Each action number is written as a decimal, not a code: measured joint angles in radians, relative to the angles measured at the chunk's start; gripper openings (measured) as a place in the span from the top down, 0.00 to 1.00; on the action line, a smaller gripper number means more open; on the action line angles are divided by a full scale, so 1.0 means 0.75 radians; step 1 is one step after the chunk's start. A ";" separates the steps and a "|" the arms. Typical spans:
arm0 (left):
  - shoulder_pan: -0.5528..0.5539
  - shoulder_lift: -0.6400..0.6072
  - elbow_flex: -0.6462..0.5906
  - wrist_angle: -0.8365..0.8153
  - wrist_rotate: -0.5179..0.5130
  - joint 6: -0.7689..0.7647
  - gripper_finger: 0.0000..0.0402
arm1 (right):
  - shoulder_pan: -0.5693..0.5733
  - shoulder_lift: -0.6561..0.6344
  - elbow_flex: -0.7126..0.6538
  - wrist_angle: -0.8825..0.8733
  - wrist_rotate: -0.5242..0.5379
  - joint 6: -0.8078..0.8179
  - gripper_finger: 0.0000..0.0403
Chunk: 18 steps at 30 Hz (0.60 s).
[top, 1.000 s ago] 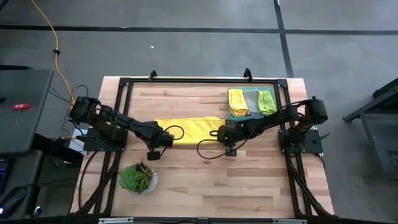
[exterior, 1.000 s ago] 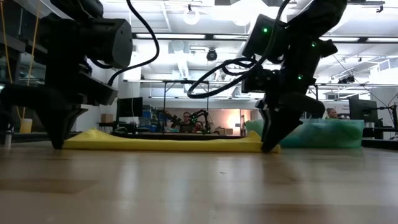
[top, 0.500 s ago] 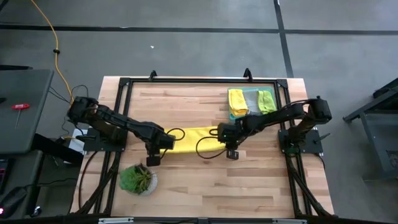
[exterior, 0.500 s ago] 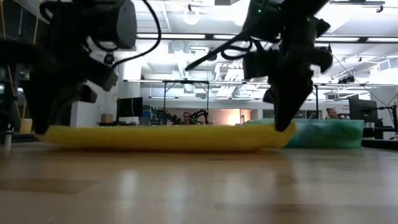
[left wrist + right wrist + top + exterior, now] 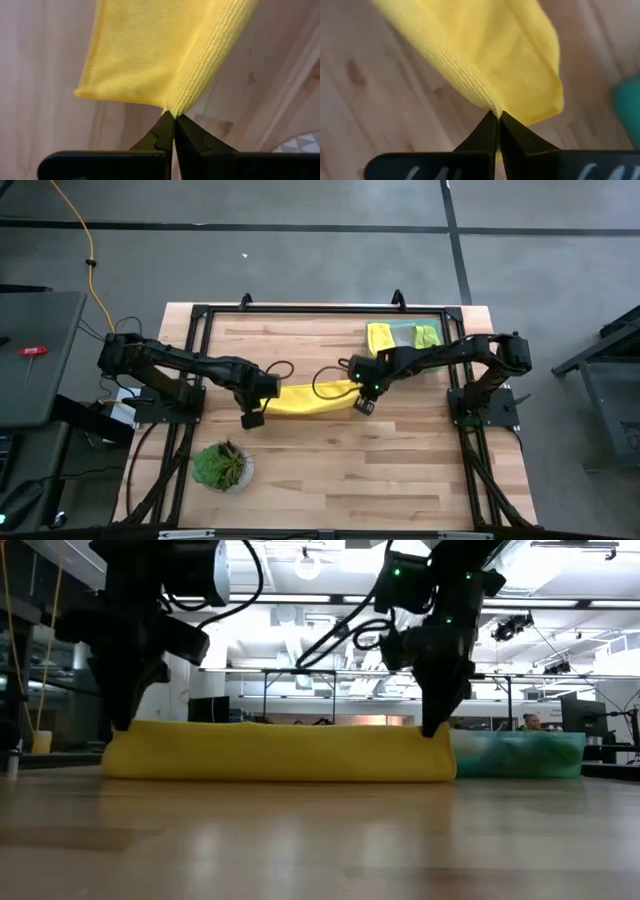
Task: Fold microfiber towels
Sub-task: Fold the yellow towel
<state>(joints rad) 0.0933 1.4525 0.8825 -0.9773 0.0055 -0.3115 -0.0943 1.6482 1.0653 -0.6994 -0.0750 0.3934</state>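
Potted plant [image 5: 222, 467] sits near the front-left of the counter [image 5: 300, 480], just in front of the yellow towel's left end. Left gripper [image 5: 252, 417] has its fingers [image 5: 160, 137] clamped together on the left corner of the yellow towel [image 5: 305, 399], lifted off the wood. The towel hangs as a long band mid-counter, lower edge touching or just above the surface in the low view, can't tell which. Right gripper [image 5: 362, 404] has its fingers [image 5: 487, 130] pinched shut on the towel's right corner. Behind and right of the towel, a tray [image 5: 403, 332] holds more towels [image 5: 381, 341], yellow and lime, close to the right arm. Handling guess: cloth is light, soft, floppy, drapes and sags between the two holds, not fragile, the ribbed weave probably grips fine; corners are the right spots to hold, keep them level so the fold lines up. Room: bare wood in front of the towel and behind it to the left is open; the plant on the left and the tray on the right are the things to clear, plus the black frame rail [image 5: 320, 309] along the back edge.
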 joint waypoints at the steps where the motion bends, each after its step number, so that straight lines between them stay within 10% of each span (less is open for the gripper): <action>1: 0.010 -0.001 0.000 0.000 -0.012 -0.001 1.00 | -0.011 0.000 0.000 -0.007 0.005 0.029 1.00; 18: -0.002 0.000 -0.056 0.067 -0.142 -0.297 1.00 | -0.031 0.000 -0.001 -0.052 0.146 0.349 1.00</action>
<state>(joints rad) 0.0921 1.4525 0.8402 -0.9270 -0.1013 -0.5343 -0.1177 1.6482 1.0649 -0.7382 0.0341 0.6548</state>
